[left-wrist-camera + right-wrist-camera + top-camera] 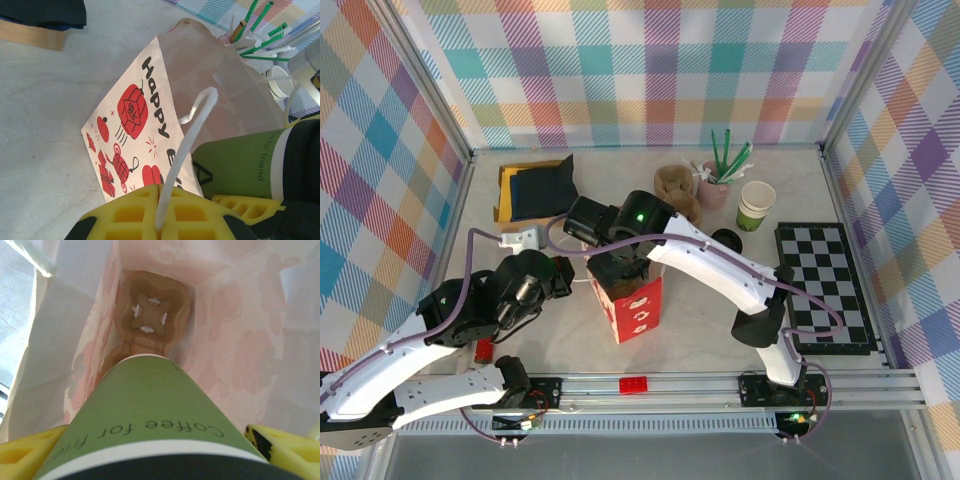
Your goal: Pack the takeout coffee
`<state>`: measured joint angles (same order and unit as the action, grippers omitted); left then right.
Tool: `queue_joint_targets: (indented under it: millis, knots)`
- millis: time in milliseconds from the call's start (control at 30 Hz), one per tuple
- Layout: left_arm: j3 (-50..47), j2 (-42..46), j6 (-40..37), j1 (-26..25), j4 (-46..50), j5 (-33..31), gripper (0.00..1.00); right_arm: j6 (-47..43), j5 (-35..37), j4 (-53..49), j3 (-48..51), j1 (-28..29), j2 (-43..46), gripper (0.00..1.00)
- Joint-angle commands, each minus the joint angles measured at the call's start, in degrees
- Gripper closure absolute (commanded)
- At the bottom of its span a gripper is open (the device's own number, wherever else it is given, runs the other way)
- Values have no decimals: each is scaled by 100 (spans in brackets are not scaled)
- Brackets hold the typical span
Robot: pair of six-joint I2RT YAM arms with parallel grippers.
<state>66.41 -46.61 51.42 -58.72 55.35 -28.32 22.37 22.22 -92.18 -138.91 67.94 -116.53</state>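
The takeout coffee [150, 410], a green paper cup with a black lid, hangs base-down in the mouth of a red-and-white paper bag [635, 305]. My right gripper [155, 452] is shut on it, one yellow finger on each side. A brown cardboard cup carrier [152, 315] lies on the bag's floor below the cup. My left gripper [162, 212] is shut on the bag's white string handle [187, 145] and holds that side up. In the left wrist view the takeout coffee [240, 167] sits just right of the bag's printed wall [130, 115]. From above, the right gripper [620, 262] covers the bag's opening and the left gripper [568, 273] is at its left.
Behind the bag stand a pink cup of green straws [715, 185], a second green cup [756, 205], a loose black lid [725, 240] and a brown carrier [672, 185]. A checkered mat [825, 285] lies right, a yellow-and-dark folder [535, 188] back left, a red brick [634, 384] on the front rail.
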Motion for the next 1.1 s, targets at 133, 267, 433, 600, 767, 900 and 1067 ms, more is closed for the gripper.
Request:
queue_joint_targets:
  millis: [133,267,433,600,767,900,1067]
  knots:
    - [-234,202,157,45,-154,142,98,350,-327,-992,358,4,-107,62]
    - [-243,250,181,19,-213,155,98,422,-420,-989,391,-83,-127,63]
    - [-256,296,233,-38,-249,77,99,524,-518,-994,414,-209,-135,62]
    - [-243,359,246,-93,-321,37,99,637,-526,-979,621,-346,-76,62]
    - [-260,317,228,-122,-452,120,99,598,-641,-773,819,-387,-61,62]
    - [-285,241,220,-149,-498,142,98,559,-770,-614,873,-387,-86,62]
    - [-322,257,210,-157,-552,136,98,575,-909,-569,962,-395,-163,62]
